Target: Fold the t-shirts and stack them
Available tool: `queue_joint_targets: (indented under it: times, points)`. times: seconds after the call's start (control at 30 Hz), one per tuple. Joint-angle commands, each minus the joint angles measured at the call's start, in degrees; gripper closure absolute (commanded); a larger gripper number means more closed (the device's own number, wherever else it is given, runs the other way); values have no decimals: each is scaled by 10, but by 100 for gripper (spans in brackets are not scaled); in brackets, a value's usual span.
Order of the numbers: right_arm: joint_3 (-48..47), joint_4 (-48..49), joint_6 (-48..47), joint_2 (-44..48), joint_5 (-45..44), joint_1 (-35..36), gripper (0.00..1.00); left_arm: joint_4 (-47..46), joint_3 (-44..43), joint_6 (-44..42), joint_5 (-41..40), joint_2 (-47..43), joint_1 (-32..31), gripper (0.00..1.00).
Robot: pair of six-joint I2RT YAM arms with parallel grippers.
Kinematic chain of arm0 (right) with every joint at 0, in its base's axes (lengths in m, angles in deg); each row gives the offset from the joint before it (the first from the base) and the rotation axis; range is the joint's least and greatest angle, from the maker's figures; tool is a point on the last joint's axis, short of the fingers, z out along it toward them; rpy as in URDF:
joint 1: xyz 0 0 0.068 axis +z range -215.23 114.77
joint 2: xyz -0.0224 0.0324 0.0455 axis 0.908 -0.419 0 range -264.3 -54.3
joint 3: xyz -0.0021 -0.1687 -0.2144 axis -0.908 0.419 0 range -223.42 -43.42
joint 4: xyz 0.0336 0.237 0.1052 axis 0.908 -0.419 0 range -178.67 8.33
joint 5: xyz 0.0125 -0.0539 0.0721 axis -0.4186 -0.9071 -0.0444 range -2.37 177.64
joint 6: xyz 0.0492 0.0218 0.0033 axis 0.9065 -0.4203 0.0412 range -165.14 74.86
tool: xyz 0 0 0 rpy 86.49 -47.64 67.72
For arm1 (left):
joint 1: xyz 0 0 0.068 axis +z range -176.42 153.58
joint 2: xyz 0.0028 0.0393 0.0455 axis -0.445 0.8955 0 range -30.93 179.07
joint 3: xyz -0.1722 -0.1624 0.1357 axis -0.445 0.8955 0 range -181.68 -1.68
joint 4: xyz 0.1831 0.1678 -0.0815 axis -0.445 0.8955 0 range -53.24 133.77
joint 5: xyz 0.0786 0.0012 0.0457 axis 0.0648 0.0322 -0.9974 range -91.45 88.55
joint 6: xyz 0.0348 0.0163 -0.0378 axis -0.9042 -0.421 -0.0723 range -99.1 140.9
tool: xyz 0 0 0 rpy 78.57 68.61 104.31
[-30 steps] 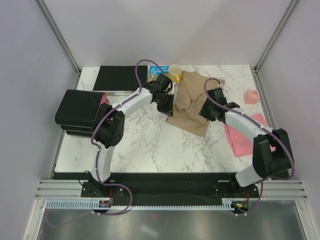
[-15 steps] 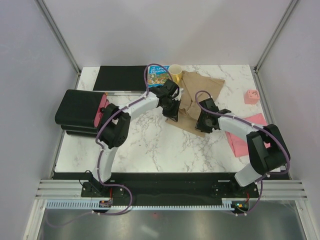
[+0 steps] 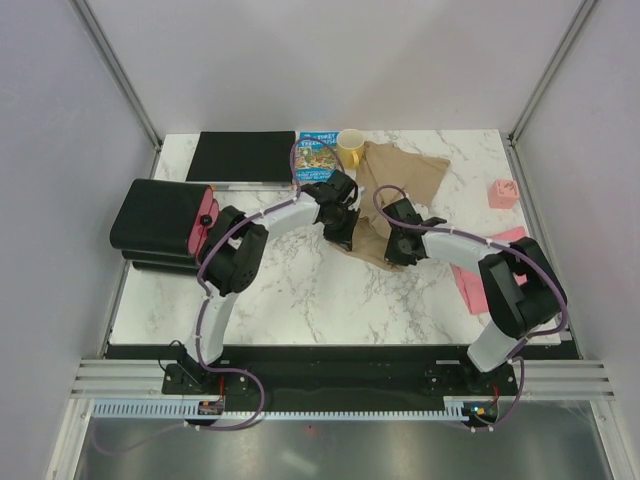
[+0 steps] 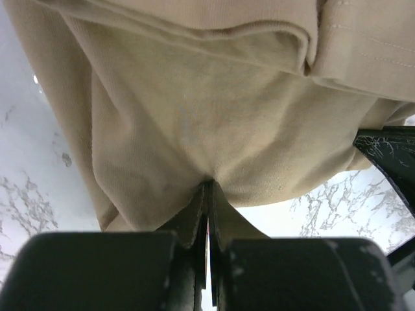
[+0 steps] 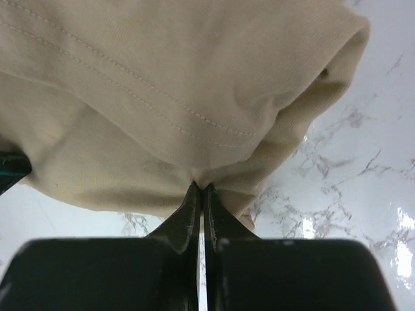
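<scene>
Tan t-shirt (image 3: 405, 175) bunches just ahead of both finger pairs; left gripper (image 4: 207, 189) and right gripper (image 5: 200, 189) each pinch its near edge tight. Wrist views cut off the rest. Off to the right fingers' outer side, the arm half-hides the pink t-shirt (image 3: 468, 282).

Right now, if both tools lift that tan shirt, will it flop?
Probably floppy: the tan shirt lies bunched in soft folds. Likely to sag between the left tool and right tool, each pinching one edge.

table (image 3: 300, 290): white marble with grey lines | walls (image 3: 330, 60): plain light grey, on three sides | corner posts (image 3: 117, 72): shiny metal | light: soft and even
</scene>
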Motion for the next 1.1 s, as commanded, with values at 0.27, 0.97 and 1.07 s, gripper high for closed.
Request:
queue_joint_targets:
  times: [0.27,0.97,1.07]
  points:
    - [105,-163,63,137,25,113,100,7,271,-16,-33,-167,-82,98]
    - [57,-353,183,439,0,220,61,60,367,60,-99,-433,-139,72]
    - [52,-369,181,466,-33,220,54,39,371,51,-102,-445,-112,62]
